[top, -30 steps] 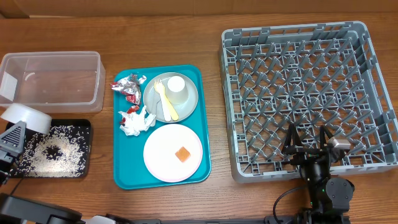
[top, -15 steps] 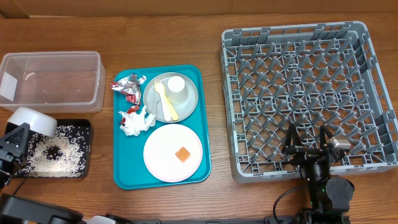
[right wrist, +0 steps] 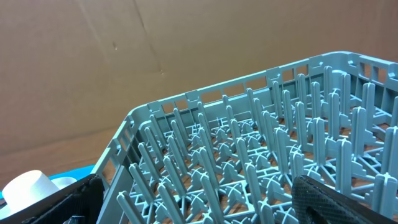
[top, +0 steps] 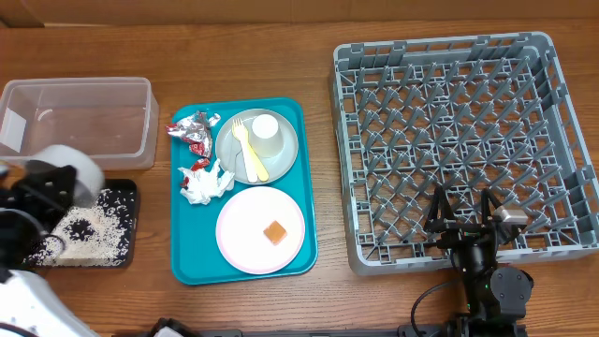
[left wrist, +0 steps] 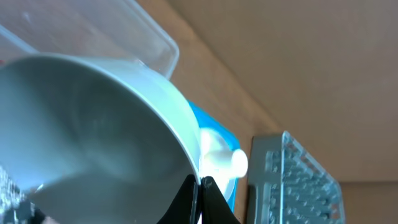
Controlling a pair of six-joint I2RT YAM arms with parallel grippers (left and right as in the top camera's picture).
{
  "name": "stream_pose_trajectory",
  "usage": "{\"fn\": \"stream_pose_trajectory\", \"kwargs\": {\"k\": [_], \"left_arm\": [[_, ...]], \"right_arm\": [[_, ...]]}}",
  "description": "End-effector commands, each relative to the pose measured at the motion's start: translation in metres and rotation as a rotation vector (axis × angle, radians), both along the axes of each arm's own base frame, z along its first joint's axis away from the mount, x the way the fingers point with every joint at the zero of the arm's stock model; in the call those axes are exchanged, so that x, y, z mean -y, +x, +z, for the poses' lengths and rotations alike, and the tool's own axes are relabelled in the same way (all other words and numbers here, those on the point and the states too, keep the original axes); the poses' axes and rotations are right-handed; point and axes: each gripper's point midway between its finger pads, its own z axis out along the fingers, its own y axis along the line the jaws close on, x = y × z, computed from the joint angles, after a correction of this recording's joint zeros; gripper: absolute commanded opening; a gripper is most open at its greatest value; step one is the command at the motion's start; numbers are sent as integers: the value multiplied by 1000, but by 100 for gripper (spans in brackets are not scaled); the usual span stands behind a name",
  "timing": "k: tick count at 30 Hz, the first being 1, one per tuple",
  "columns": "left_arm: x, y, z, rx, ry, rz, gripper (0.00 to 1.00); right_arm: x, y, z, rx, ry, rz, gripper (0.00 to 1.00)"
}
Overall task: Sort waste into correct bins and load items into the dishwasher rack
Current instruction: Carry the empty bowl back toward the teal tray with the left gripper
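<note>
Your left pincer [left wrist: 200,185] was clamped on the rim of the white bowl [top: 70,168], fingertips closed to a narrow pinch with the rim between them. The bowl hung tipped well over on its side, directly above the black tray [top: 133,223]. Its mouth appeared to face back toward the wrist and downward, so I judged the axis through the mouth to lie nearer level than upright. The wrist view showed no grains inside the part of the bowl visible, and the rice [top: 89,239] lay spread in the tray beneath the pincer, so I judged that step finished or nearly so. The clear tub [top: 84,122] just beyond the pincer held no waste that I could see. To the pincer's right, the teal tray [top: 192,239] carried everything else:

- the foil wrappers [top: 194,129];
- the tissue [top: 208,183];
- the orange cube [top: 274,232] on the pink plate [top: 239,234];
- the white cup [top: 267,134] and the fork and spoon [top: 249,156] on the grey-green plate [top: 281,154].

The rack [top: 468,122], well apart to the right, held nothing. Your right pincer [top: 463,213] stood wide and empty at its near edge. Most of the task was outstanding, including racking the bowl.
</note>
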Motion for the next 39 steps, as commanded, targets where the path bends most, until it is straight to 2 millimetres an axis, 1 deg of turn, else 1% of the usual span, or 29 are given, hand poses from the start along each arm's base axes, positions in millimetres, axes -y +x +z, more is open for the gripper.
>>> {"fn": "stream_pose_trajectory", "kwargs": {"k": [1,4,5,6,8,11,13,17,20,21,24,28,34,39], "left_arm": [[24,-11,-4,-128,62,50,4],[45,-21,-21,-251,108,17,4],[54,-29,-34,-338,121,7,4],[60,-34,-42,-392,121,-2,4],[73,-40,-53,-457,120,-47,4],[93,-43,-66,-509,111,-131,4],[103,-45,-76,-540,101,-169,4],[115,-46,-99,-594,78,-217,4],[126,-51,-123,-661,49,-249,4],[131,-54,-137,-693,44,-278,4],[139,-51,-150,-710,50,-317,4],[150,-45,-153,-700,88,-375,4],[143,-50,-166,-808,243,-299,4],[140,-51,-174,-859,328,-253,4]], "right_arm": [[2,1,-4,-5,-7,-11,100],[2,1,-4,-5,-7,-11,100],[2,1,-4,-5,-7,-11,100],[2,1,-4,-5,-7,-11,100],[2,1,-4,-5,-7,-11,100],[2,1,-4,-5,-7,-11,100],[2,1,-4,-5,-7,-11,100],[2,1,-4,-5,-7,-11,100],[2,1,-4,-5,-7,-11,100],[2,1,-4,-5,-7,-11,100],[2,1,-4,-5,-7,-11,100],[2,1,-4,-5,-7,-11,100],[2,1,-4,-5,-7,-11,100],[2,1,-4,-5,-7,-11,100]]}}
